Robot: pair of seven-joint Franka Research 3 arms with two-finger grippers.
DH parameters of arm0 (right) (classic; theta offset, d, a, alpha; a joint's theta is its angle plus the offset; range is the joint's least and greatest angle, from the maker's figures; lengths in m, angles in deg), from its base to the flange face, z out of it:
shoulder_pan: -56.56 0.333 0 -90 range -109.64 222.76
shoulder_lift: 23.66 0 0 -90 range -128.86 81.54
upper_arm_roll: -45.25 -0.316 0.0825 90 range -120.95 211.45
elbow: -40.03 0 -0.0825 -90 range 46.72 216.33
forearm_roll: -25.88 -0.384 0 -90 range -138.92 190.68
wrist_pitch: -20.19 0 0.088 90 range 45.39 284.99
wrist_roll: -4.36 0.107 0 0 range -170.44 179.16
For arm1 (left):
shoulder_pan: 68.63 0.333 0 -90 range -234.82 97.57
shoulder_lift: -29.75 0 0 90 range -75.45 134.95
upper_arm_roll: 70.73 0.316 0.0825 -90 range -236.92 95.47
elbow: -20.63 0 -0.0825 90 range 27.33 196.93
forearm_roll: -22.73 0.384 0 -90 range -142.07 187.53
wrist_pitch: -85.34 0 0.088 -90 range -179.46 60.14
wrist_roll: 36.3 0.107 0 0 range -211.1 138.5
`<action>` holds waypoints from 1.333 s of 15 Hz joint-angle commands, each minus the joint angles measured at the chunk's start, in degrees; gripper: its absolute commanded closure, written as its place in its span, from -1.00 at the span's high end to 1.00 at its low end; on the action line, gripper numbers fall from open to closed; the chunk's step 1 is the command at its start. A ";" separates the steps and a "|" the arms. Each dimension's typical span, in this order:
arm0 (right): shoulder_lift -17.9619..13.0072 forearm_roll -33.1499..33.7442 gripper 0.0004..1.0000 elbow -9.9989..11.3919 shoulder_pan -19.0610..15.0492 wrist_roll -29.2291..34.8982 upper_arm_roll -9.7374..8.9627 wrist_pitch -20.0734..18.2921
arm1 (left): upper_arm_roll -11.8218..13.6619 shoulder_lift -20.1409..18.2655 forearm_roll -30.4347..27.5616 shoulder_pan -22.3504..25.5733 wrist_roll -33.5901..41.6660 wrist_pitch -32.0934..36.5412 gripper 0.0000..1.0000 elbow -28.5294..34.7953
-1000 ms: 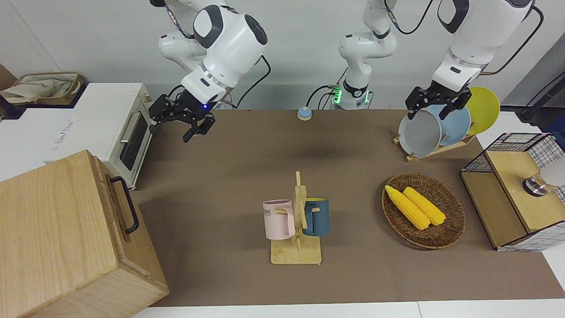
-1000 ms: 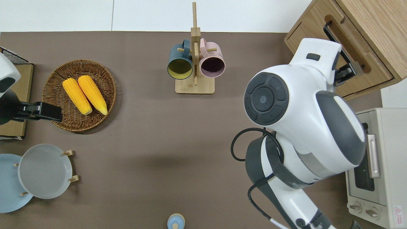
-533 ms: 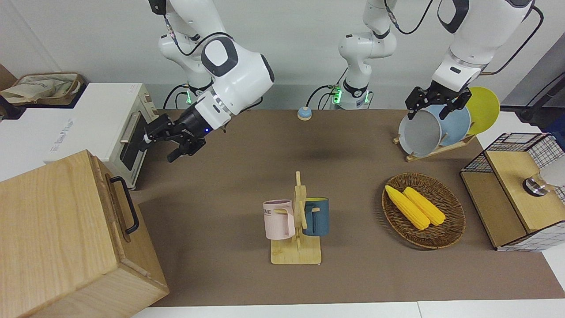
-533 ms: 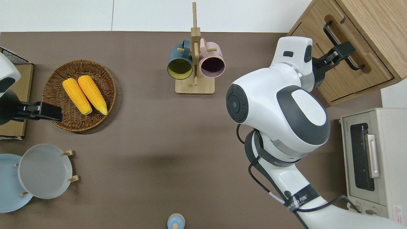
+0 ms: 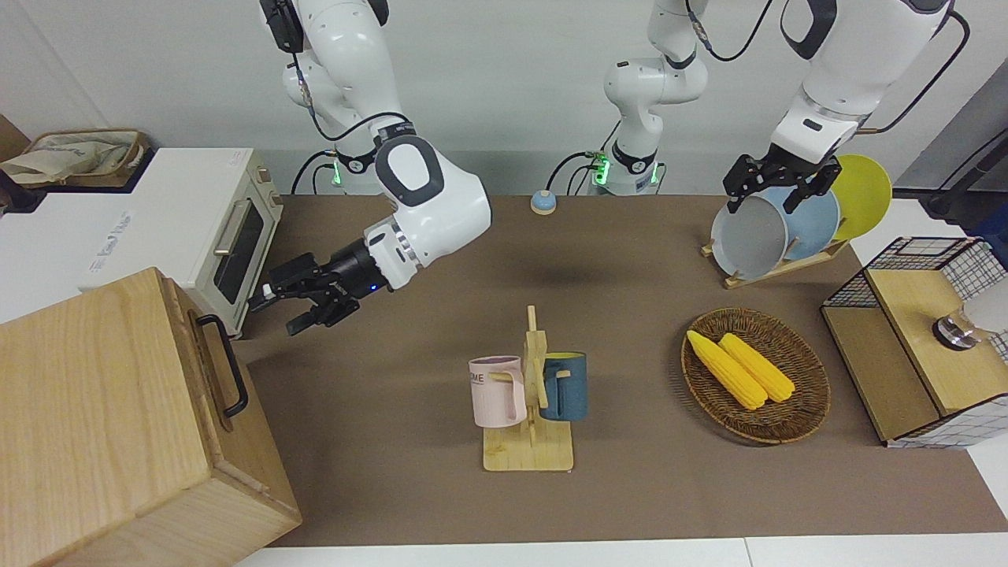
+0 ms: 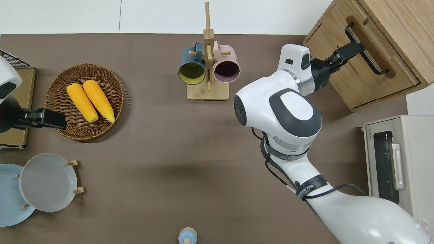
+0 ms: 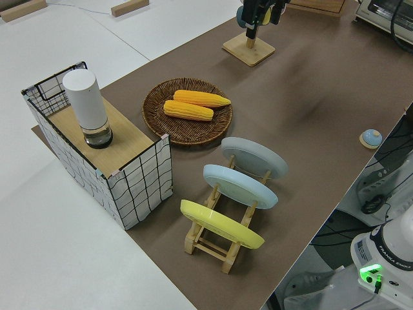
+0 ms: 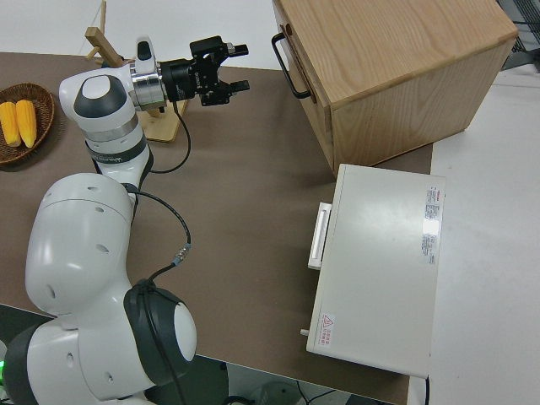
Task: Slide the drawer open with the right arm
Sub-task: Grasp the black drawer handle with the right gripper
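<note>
The drawer (image 5: 206, 358) is the top front panel of a big pale wooden box (image 5: 94, 409) at the right arm's end of the table. It sits flush in the box, and its black loop handle (image 5: 227, 366) is free. My right gripper (image 5: 279, 309) is open and empty, and points at the handle from a short gap away. In the overhead view the right gripper (image 6: 349, 50) is over the box's front edge by the handle (image 6: 368, 51). The right side view shows the right gripper (image 8: 236, 67) apart from the handle (image 8: 288, 66). My left gripper (image 5: 776, 185) is parked.
A white toaster oven (image 5: 228, 236) stands beside the box, nearer to the robots. A mug rack (image 5: 531, 394) holds a pink and a blue mug mid-table. A basket of corn (image 5: 756, 378), a plate rack (image 5: 780, 228) and a wire-mesh cabinet (image 5: 921, 346) stand toward the left arm's end.
My right arm has swung down and away from the toaster oven toward the drawer handle, with its gripper staying open. The drawer and the left arm have not moved.
</note>
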 commanded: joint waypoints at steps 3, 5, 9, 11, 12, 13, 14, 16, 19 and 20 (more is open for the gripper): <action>3.20 7.18 0.96 0.34 -1.94 5.28 -0.51 -0.12 | -0.37 0.65 0.98 0.22 0.56 1.13 0.99 -1.49; 4.51 8.67 0.96 0.34 -2.03 7.48 -0.08 -0.21 | -0.37 0.65 0.98 0.22 0.56 1.13 0.99 -1.49; 6.01 10.70 0.96 0.60 -3.78 11.87 0.19 -0.74 | -0.37 0.65 0.98 0.22 0.56 1.13 0.99 -1.49; 6.10 15.51 0.96 2.36 -5.02 13.02 0.19 -0.74 | -0.37 0.65 0.98 0.22 0.56 1.13 0.99 -1.40; 6.28 16.06 0.96 2.45 -5.02 13.02 0.19 -0.74 | -0.37 0.65 0.98 0.22 0.56 1.13 0.99 -1.49; 6.37 16.41 0.95 2.45 -5.02 13.02 0.19 -0.74 | -0.37 0.65 0.98 0.22 0.56 1.13 0.99 -1.49; 6.37 16.59 0.93 2.45 -5.11 13.02 0.19 -0.74 | -0.37 0.65 0.98 0.22 0.56 1.13 0.99 -1.49; 6.37 17.03 0.50 2.45 -5.46 12.85 0.19 -0.74 | -0.37 0.65 0.98 0.22 0.56 1.13 0.99 -1.40; 6.28 16.94 -0.71 2.54 -5.46 11.88 0.19 -1.18 | -0.37 0.65 0.98 0.22 0.56 1.13 0.99 -1.49; 6.28 17.03 -0.99 2.54 -5.37 11.88 0.10 -2.22 | -0.37 0.65 0.98 0.22 0.56 1.13 0.99 -1.49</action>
